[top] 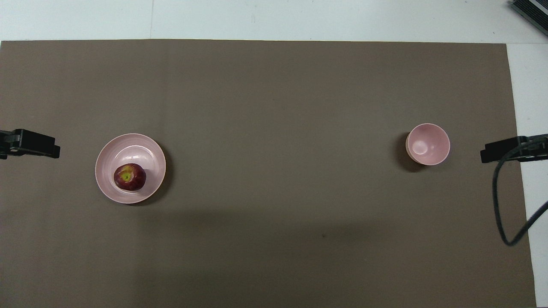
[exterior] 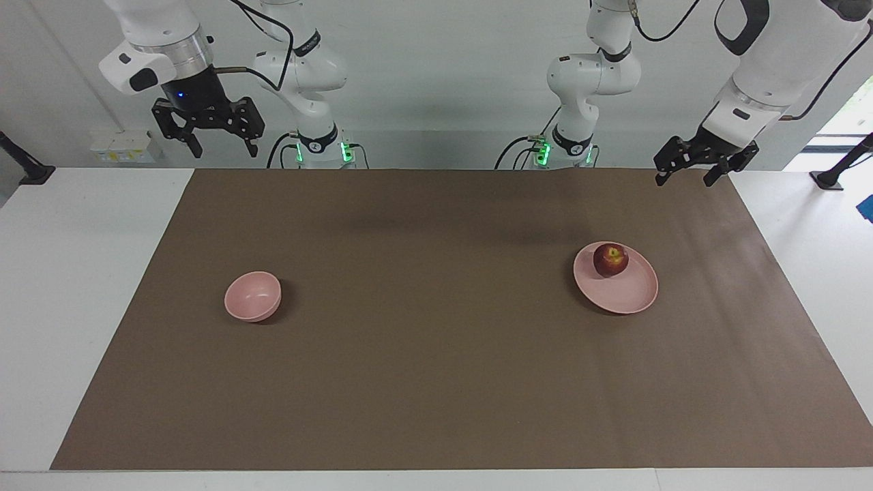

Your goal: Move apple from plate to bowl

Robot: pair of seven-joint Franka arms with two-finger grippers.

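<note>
Apple (exterior: 610,260), small, round, dark red, sits on the wide pale pink plate (exterior: 631,294) toward the counter's left-arm end, while the left gripper (exterior: 689,170) and right gripper (exterior: 223,145) hang with fingers wide, empty.

above apple (exterior: 610,259): open | plate (exterior: 631,293)–bowl (exterior: 253,295) path: bare mat (exterior: 436,327)

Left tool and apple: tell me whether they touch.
Apart. The facing view shows the left tool open, raised over the mat's edge, with bare mat between it and the apple on the plate.
</note>
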